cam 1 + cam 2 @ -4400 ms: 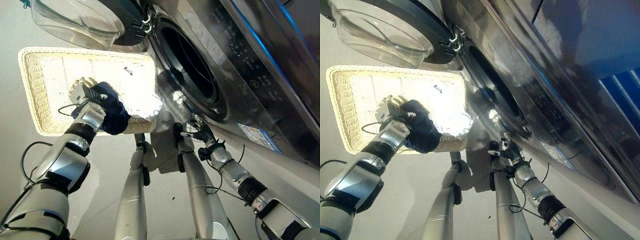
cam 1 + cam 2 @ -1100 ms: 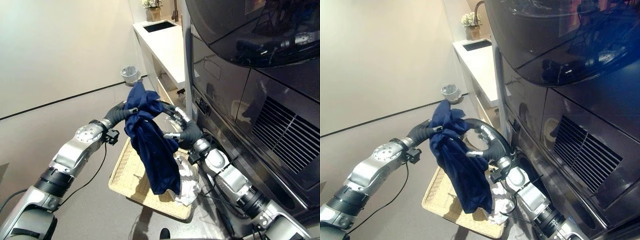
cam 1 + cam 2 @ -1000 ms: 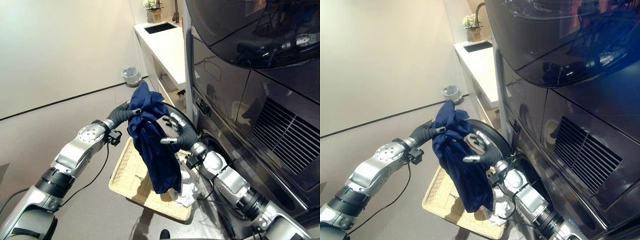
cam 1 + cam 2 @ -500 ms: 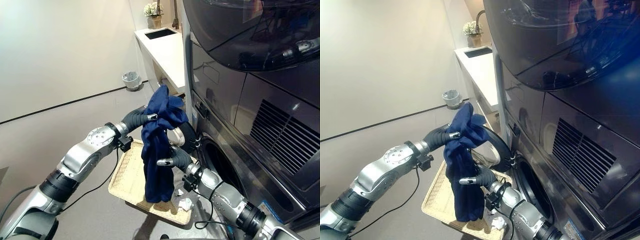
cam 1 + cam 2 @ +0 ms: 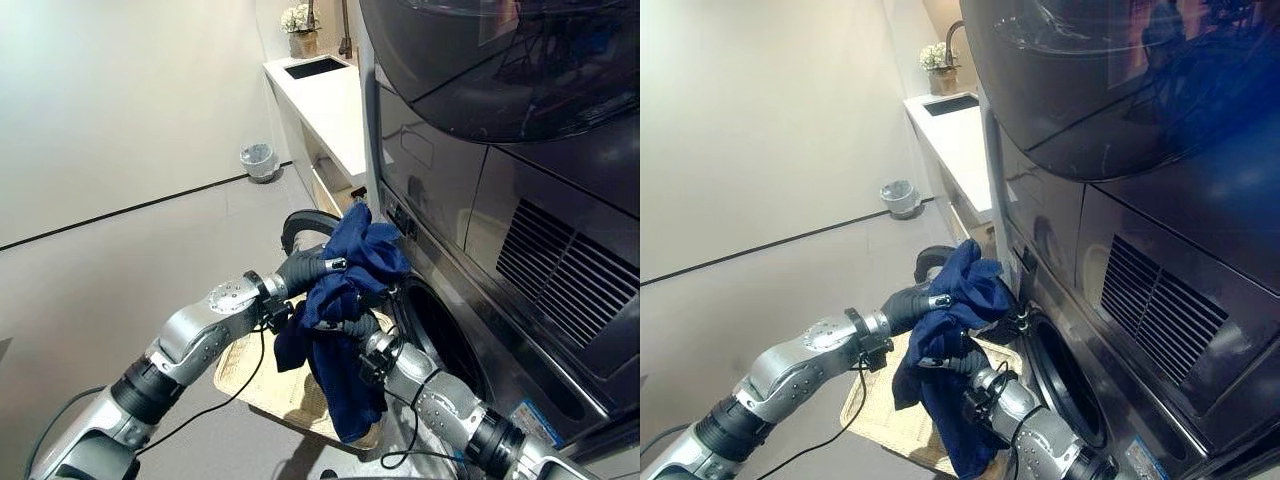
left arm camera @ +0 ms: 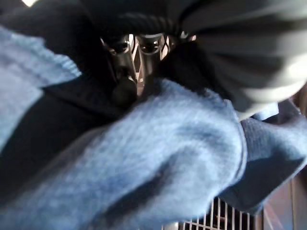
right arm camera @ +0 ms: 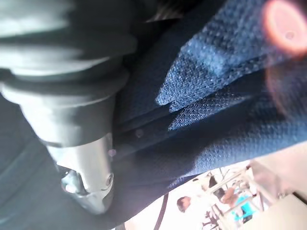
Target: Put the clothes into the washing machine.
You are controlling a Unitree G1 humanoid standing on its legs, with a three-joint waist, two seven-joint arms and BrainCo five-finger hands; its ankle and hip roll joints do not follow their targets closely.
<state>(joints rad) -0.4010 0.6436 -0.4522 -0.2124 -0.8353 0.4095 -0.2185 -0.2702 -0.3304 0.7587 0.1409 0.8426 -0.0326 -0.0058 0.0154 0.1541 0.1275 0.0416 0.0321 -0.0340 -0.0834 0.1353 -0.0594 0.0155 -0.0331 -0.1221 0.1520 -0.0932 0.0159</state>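
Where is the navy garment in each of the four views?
Left eye view: navy garment centre, beside the washing machine opening.
Right eye view: lower centre, left of that opening.
Left wrist view: blue folds fill the foreground.
Right wrist view: dark weave across the frame.

Navy blue cloth [image 5: 350,300] w/ fine knit weave, pale cream wicker basket [image 5: 250,370], glossy dark grey washer [image 5: 500,250] w/ black drum opening, white counter [image 5: 325,100], grey bin [image 5: 258,158], off-white wall w/ black baseboard line, light grey floor.
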